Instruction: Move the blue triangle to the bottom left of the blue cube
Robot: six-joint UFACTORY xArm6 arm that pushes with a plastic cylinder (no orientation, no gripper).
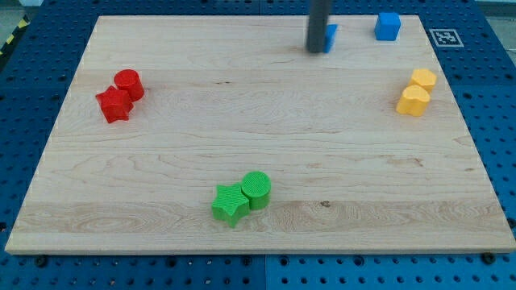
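Note:
The blue cube (388,26) sits near the view's top right on the wooden board (242,145). The blue triangle (330,35) lies to its left, mostly hidden behind my rod; only its right edge shows. My tip (315,50) rests on the board against the triangle's left side, at the view's top centre.
A red cylinder (128,83) and a red star-like block (114,105) sit together at the left. Two yellow blocks (422,79) (414,101) sit at the right edge. A green star (230,204) and a green cylinder (256,190) sit at the bottom centre.

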